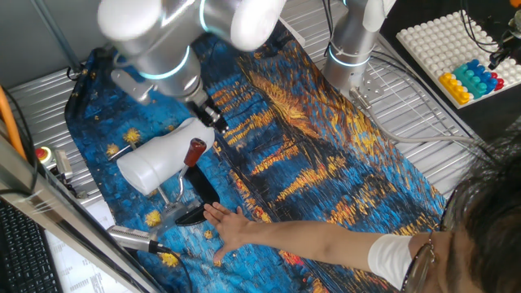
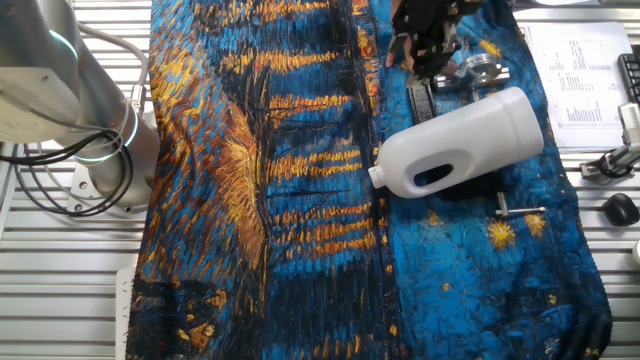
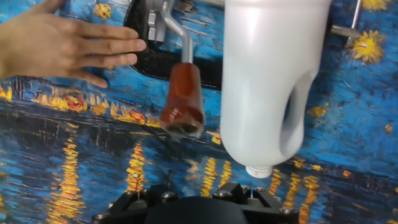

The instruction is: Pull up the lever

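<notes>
The lever has a slim silver arm (image 3: 176, 30) ending in a dark-red knob (image 3: 182, 99). It rises from a black base (image 1: 202, 199) and lies next to a big white plastic bottle (image 3: 267, 81). The same knob (image 1: 195, 150) stands a small gap away from the bottle (image 1: 159, 159). My gripper (image 1: 216, 120) hangs just beyond the bottle's cap end, a short way from the knob and holding nothing. Its two black fingers show, apart, at the bottom of the hand view. The fingers are too small elsewhere to tell open from shut.
A person's hand (image 1: 232, 228) lies flat on the blue patterned cloth (image 1: 326, 163) by the lever's base, also seen as a hand (image 3: 56, 46). A silver rod with a cable (image 1: 134, 238) lies at the near left. A peg tray (image 1: 464, 49) stands far right.
</notes>
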